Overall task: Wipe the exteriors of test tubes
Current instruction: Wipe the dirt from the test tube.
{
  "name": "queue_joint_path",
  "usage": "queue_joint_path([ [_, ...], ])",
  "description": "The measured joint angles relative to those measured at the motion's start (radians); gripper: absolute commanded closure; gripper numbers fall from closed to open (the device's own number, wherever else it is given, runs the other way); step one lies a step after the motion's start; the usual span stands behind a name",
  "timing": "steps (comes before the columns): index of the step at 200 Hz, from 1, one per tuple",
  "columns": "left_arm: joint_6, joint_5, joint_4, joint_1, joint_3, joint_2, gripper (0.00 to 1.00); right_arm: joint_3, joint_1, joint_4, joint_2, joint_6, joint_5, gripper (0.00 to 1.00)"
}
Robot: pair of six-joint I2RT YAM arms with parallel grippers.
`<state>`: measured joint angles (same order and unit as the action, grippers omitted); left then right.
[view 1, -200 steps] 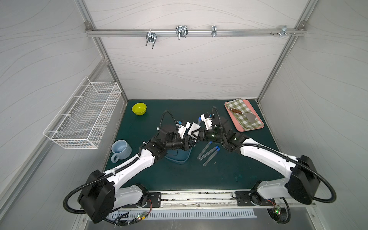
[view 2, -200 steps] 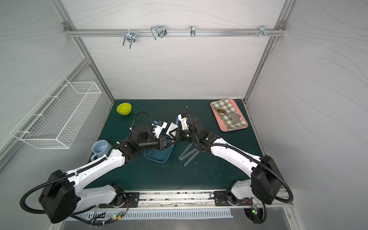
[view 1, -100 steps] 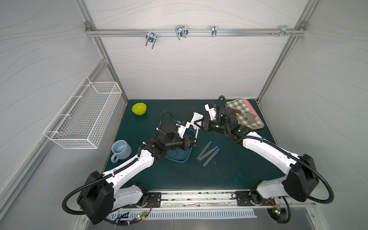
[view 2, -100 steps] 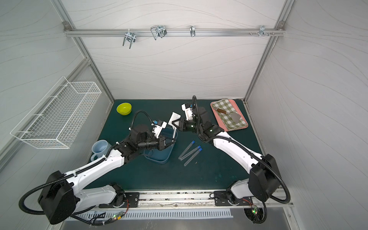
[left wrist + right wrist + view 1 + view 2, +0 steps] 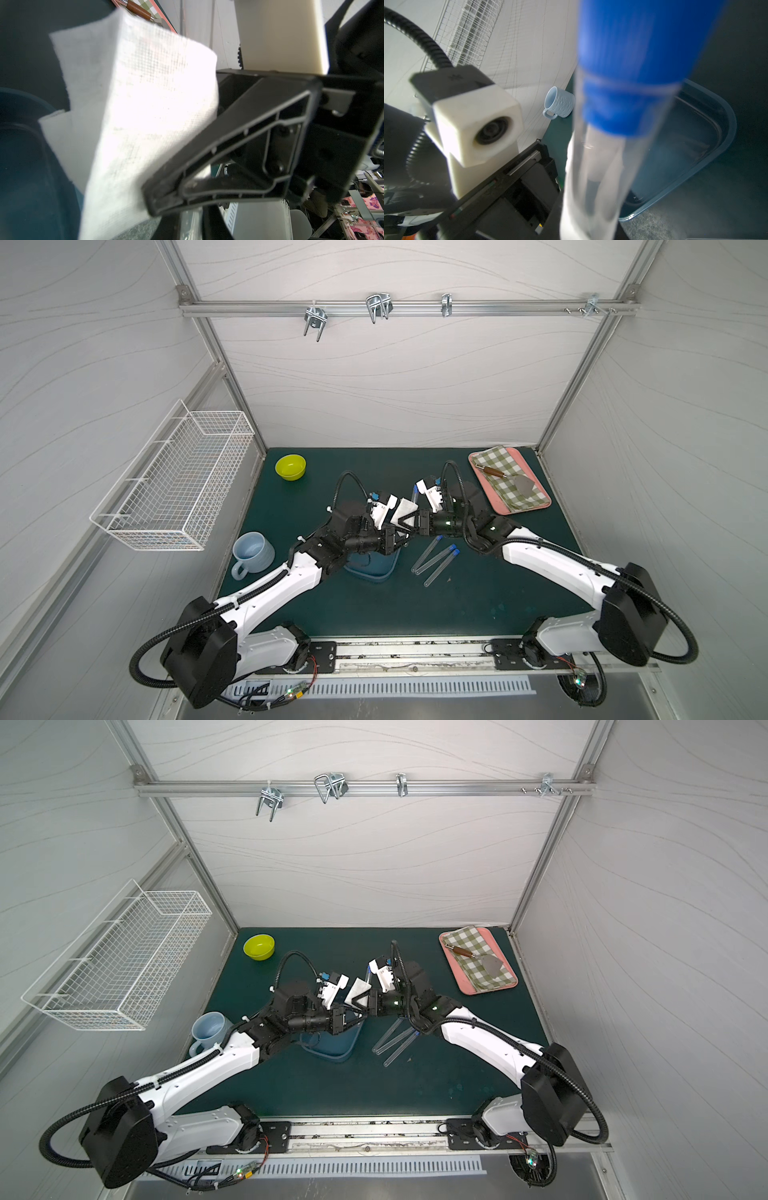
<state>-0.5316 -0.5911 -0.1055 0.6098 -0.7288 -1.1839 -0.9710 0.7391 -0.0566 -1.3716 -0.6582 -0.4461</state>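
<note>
**Clerk:** Left gripper?
**Me:** My left gripper (image 5: 406, 534) has its jaws pinched tight on one clear test tube with a blue cap, near the 1 o'clock corner of the blue plastic tray (image 5: 382, 568).
**Clerk:** Right gripper?
**Me:** My right gripper (image 5: 402, 526) is narrow, clamped on a folded white fabric wipe. The cap end shows at 12 o'clock of my fingers, and the wipe lies against the tube's lower part.
**Clerk:** Other tubes?
**Me:** Three more capped test tubes (image 5: 434, 558) lie on the dark green mat (image 5: 457, 605), at 3 o'clock of the blue tray.
**Clerk:** Sundries?
**Me:**
- Yellow-green bowl (image 5: 290, 467), at 11 o'clock.
- Pale blue ribbed mug (image 5: 252, 551), at 9 o'clock.
- Pink tray (image 5: 490, 488), at 2 o'clock, holding a checked cloth (image 5: 515, 485) and a brown-handled metal tool (image 5: 492, 471).
</note>
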Motion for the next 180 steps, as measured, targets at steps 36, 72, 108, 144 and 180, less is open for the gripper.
queue_joint_path([
  [36,0.000,-0.002,-0.013,0.000,0.000,0.000,0.86,-0.090,-0.089,0.003,-0.016,0.019,-0.055,0.77],
  [72,0.000,-0.003,-0.020,0.000,0.000,0.001,0.86,-0.115,-0.106,0.000,-0.037,0.031,-0.100,0.77],
  [108,0.000,-0.004,-0.020,0.000,0.000,0.004,0.86,-0.058,-0.044,-0.003,-0.035,0.031,-0.111,0.77],
  [144,0.000,-0.007,0.002,0.000,0.000,0.007,0.86,0.011,0.002,-0.023,-0.014,0.011,-0.094,0.77],
  [180,0.000,-0.007,-0.007,0.000,0.000,0.011,0.86,0.002,-0.022,-0.025,-0.007,0.001,-0.098,0.77],
])
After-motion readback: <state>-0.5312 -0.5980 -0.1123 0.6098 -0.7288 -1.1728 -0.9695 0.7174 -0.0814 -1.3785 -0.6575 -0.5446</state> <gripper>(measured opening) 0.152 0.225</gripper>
